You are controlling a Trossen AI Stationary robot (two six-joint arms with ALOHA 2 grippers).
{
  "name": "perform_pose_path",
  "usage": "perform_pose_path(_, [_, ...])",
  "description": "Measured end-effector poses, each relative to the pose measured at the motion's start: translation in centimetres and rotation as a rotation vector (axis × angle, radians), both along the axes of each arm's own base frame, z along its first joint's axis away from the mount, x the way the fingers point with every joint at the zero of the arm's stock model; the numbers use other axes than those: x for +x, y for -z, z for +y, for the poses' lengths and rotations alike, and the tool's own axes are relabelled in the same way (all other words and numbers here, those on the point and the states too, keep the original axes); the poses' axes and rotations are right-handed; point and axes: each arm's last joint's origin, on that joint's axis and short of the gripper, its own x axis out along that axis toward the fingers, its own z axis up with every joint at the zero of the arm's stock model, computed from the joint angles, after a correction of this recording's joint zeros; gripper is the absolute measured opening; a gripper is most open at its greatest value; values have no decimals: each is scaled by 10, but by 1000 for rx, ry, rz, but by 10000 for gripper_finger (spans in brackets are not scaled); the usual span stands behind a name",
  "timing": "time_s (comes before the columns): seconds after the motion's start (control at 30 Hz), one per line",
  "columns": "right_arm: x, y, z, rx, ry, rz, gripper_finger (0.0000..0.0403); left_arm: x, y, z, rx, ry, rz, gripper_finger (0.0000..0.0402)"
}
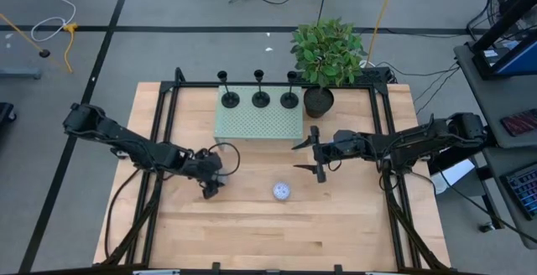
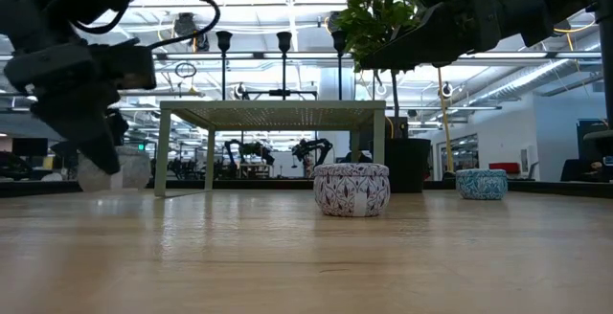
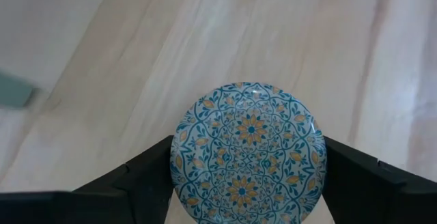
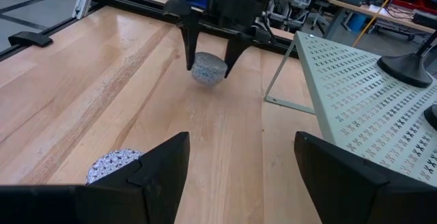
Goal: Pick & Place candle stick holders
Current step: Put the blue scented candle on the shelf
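Three black candle stick holders (image 1: 229, 99) (image 1: 261, 99) (image 1: 289, 99) stand by their disc bases on a pale green perforated shelf (image 1: 256, 122) at the table's far middle. No gripper is near them. My left gripper (image 1: 211, 184) points down at a small round tin (image 3: 249, 152) with a blue and yellow flower lid, one finger on each side of it. The right wrist view shows this tin (image 4: 208, 69) held above the wood. My right gripper (image 1: 309, 159) hangs open above the table, right of centre, with nothing between its fingers. My left gripper has the tin's round wall between its two fingers, one finger (image 3: 147, 176) on each opposite side (image 3: 179, 157); no gap shows between them and the tin. The fingers come slanting down from the table's left. The tin is tilted, its bottom clear of the table.
A white tin with a purple pattern (image 1: 282, 191) lies near the table's middle, and a blue tin (image 2: 481, 183) sits farther right. A potted plant (image 1: 325, 53) stands at the shelf's far right corner. Black frame rails (image 1: 159, 183) run along the table's sides.
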Motion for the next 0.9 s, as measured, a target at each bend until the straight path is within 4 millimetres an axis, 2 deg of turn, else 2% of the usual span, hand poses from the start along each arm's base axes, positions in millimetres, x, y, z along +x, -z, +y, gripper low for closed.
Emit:
perform_pose_path(0.2, [0, 0, 0, 0, 0, 0, 256, 8, -6, -2, 15, 10, -111, 316])
perform_pose_path(0.47, [0, 0, 0, 0, 0, 0, 256, 21, -20, -2, 134, 33, -319, 294])
perform_pose_path(0.67, [0, 0, 0, 0, 0, 0, 256, 31, -36, -3, 273, 59, -496, 313])
perform_pose_path(0.9, [0, 0, 0, 0, 0, 0, 256, 45, -59, 9, 408, 67, -570, 300])
